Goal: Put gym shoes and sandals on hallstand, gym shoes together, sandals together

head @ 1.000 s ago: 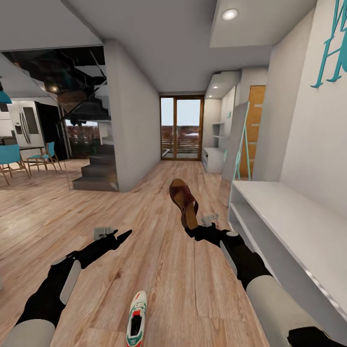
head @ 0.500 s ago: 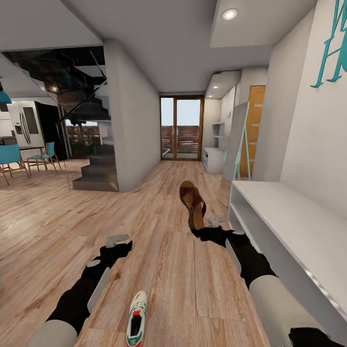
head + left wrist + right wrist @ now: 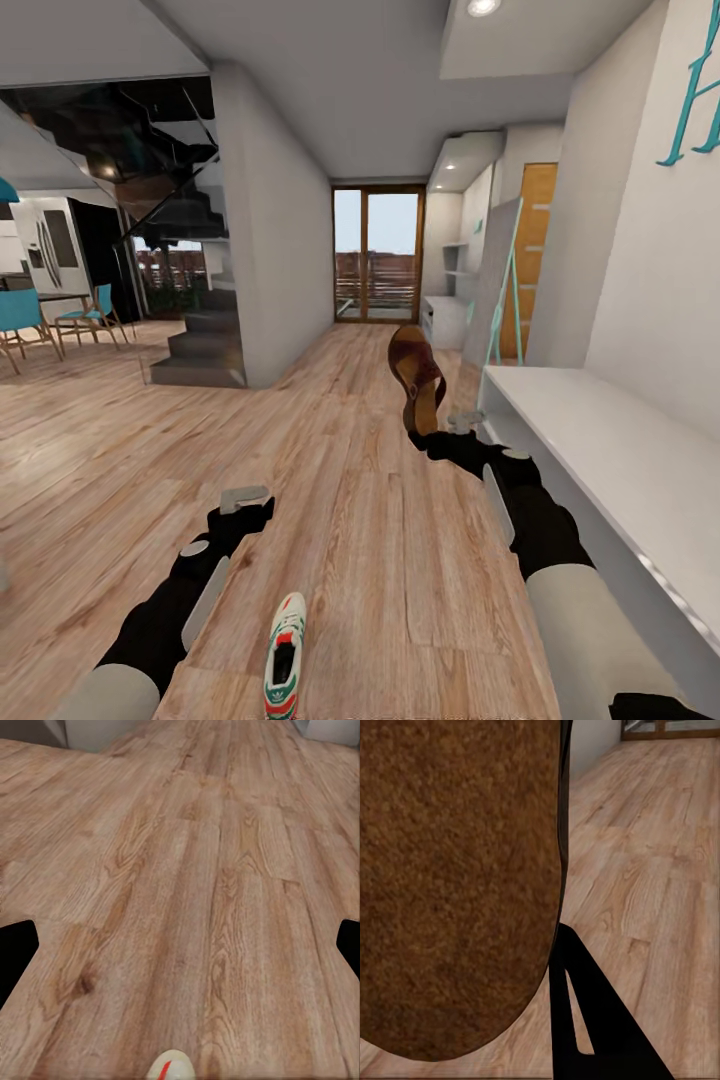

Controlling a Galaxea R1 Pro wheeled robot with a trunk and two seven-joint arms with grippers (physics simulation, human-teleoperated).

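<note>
Your right hand [image 3: 428, 432] grips sandal [image 3: 417, 373], now lifted higher, closer beside rack [image 3: 600, 440] | left hand [image 3: 250, 505] open, empty | gym shoe [image 3: 285, 655] on floor [image 3: 120, 470] | place next.

Wood-plank floor [image 3: 120, 450]; one gym shoe [image 3: 284, 655] lying on it.

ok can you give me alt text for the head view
The right gripper holds a brown sandal upright above the wood-plank floor, beside a low white rack. The empty left gripper hangs over the floor near a white gym shoe.
</note>
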